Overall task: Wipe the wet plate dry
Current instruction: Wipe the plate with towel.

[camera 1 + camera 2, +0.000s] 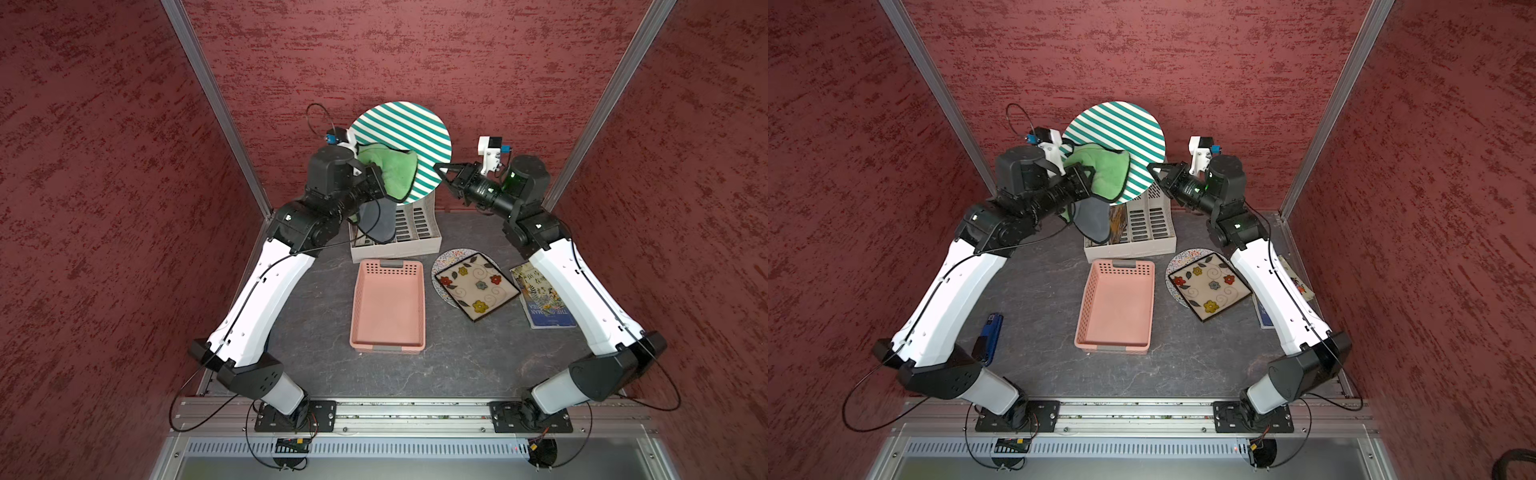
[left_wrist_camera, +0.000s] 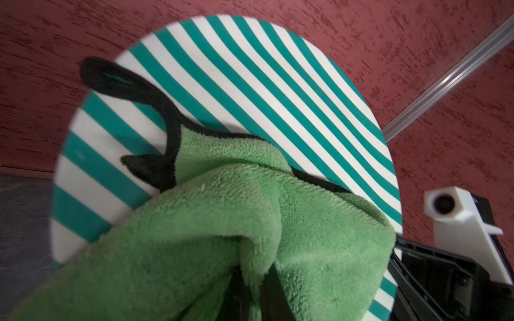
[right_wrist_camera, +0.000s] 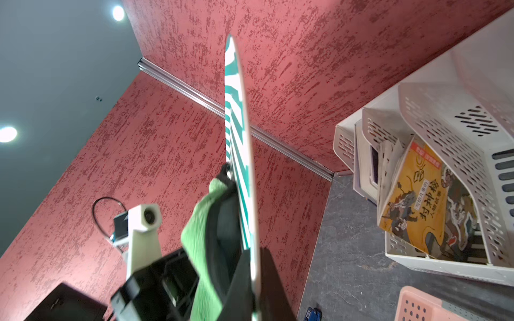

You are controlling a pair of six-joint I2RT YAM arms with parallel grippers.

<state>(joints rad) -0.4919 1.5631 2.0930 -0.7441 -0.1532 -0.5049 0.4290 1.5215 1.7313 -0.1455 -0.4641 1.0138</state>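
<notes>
Two arms up over the far edge of the tabletop (image 1: 316,340). The right tool (image 1: 441,171) is pinched tight on the rim of the striped plate (image 1: 407,129). The plate is held on edge in the air, above the white file rack (image 1: 415,239) at the far edge; the right wrist view shows the rim clamped between both fingers. The left tool (image 1: 375,178) is closed narrow on a bunched green cloth (image 1: 395,174) with black trim. The cloth lies against the plate's striped face, and its grey underside hangs down toward the rack. A pink basket (image 1: 388,267) sits mid-tabletop. Beside it, toward the right edge, a square floral dish (image 1: 478,286) rests on a round speckled plate (image 1: 451,255). A book (image 1: 540,299) lies near the right edge, partly under the right arm.
</notes>
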